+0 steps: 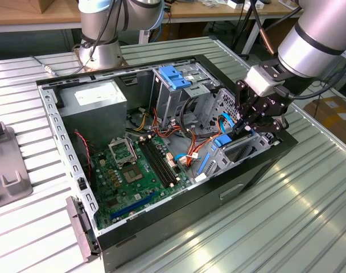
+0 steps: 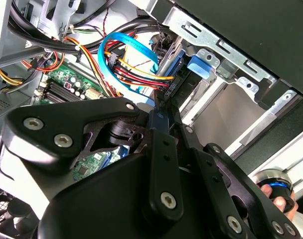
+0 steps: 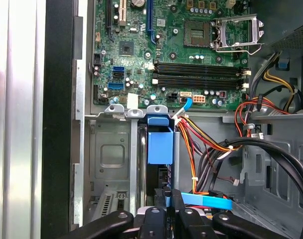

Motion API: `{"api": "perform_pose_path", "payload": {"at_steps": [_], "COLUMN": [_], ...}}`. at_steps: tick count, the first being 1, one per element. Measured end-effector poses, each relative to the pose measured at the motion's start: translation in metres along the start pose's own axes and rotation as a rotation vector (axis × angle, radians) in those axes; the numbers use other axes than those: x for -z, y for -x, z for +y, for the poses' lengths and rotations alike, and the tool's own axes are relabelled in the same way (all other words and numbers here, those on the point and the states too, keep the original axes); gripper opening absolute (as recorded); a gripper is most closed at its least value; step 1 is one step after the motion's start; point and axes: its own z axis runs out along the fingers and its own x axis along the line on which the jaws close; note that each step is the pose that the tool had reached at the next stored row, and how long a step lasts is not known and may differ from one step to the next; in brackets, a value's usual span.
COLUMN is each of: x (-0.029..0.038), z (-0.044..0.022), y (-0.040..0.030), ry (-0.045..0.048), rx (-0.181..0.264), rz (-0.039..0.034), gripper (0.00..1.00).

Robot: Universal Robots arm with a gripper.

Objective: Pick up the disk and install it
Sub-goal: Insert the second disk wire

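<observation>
First wrist view has the black gripper (image 3: 166, 209) clamped on the blue flat cable's plug end, at the slim blue-framed disk (image 3: 160, 144), standing on edge in the grey metal bay (image 3: 109, 159) at 6 o'clock from the green motherboard (image 3: 181, 55); looks rigid, light-ish and knock-sensitive, so the plastic frame edges seem safest to pinch.

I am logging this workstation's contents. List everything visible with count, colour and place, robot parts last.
computer case: one, black, open on the ribbed metal table.
motherboard: one, green, on the case floor.
power supply: one, grey, far corner of the case.
disk: one, blue carrier, standing in the drive bay beside the tool.
flat cable: one, blue, looping above the bay.
wire bundle: red, orange, yellow, beside the bay.
arms: two, silver.
tool: one, black, at the disk.
</observation>
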Motion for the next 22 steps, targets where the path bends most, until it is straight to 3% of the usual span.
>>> {"api": "perform_pose_path", "payload": {"at_steps": [22], "x": [-0.0005], "z": [0.0], "y": [0.0], "ry": [0.0], "rx": [0.0], "rz": [0.0], "gripper": [0.16]}}
